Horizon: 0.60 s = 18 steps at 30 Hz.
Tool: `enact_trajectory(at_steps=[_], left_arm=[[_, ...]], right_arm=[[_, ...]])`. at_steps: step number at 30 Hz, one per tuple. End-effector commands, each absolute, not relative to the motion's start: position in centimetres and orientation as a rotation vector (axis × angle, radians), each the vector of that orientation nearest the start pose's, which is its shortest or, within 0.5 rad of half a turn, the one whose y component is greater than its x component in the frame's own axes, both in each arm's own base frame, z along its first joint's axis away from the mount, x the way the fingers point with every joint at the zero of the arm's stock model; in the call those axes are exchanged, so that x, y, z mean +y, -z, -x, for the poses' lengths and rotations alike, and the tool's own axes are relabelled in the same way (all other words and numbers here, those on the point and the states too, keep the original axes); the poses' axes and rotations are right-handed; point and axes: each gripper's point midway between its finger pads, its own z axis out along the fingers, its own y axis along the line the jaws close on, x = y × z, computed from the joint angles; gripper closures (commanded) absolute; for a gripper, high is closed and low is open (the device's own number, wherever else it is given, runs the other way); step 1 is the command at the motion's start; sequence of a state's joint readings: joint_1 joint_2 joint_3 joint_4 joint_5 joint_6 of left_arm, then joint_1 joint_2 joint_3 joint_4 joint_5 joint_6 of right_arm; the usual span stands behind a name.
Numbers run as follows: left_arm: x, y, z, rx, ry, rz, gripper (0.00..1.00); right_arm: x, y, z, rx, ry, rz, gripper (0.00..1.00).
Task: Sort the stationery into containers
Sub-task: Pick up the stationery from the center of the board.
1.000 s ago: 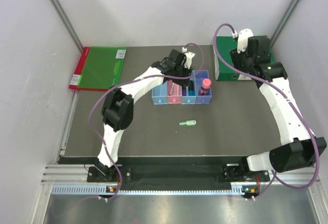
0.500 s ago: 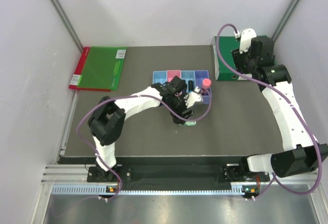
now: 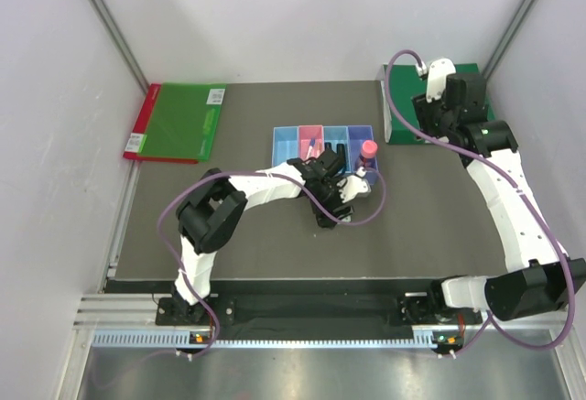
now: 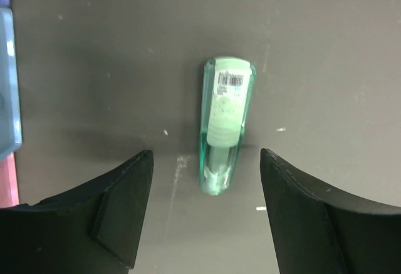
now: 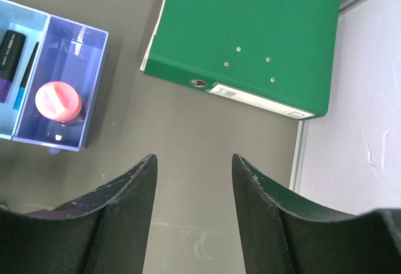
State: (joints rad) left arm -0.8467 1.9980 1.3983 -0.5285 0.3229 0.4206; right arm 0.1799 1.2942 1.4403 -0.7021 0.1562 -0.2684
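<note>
One mint green marker (image 4: 224, 125) is lying between my left gripper (image 4: 207, 214)'s spread jaws, just off the bins (image 3: 323, 135); it is probably rolling if one finger nudges first.

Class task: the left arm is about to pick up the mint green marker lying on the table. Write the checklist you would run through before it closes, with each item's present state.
1. Left tool open: ok, jaws spread wide.
2. Mint green translucent marker centred between the jaws: ok, it lies in the gap, lengthwise.
3. Marker free of neighbours: ok, only bare dark table around it.
4. Fingers low enough to grip: cannot tell from these views.
5. Row of four joined translucent plastic bins close by: ok, just beyond the arm.
6. Right tool out of the way: ok, open, over bare table near the dark green binder.
</note>
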Motion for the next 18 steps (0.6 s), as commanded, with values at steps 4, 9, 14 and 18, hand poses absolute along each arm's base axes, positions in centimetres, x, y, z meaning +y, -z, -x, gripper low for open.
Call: enact_trajectory(at_steps=[4, 9, 14, 18], left_arm=[[-36.6, -1.8, -25.3, 2.127, 0.583, -1.705, 0.49], [-36.4, -1.2, -24.6, 2.127, 0.566, -1.738, 0.70], [-36.3, -1.2, -24.5, 2.124, 0.548, -1.760, 0.97], [-35.9, -1.0, -24.1, 2.153, 0.523, -1.782, 1.00]], right_arm=[[2.5, -31.6, -37.0, 2.031, 0.208, 0.342, 0.40], [2.6, -31.6, -36.9, 2.029, 0.207, 0.343, 0.01], [2.6, -31.9, -36.7, 2.024, 0.207, 0.342, 0.00], [2.5, -32.2, -36.6, 2.019, 0.208, 0.335, 0.00]])
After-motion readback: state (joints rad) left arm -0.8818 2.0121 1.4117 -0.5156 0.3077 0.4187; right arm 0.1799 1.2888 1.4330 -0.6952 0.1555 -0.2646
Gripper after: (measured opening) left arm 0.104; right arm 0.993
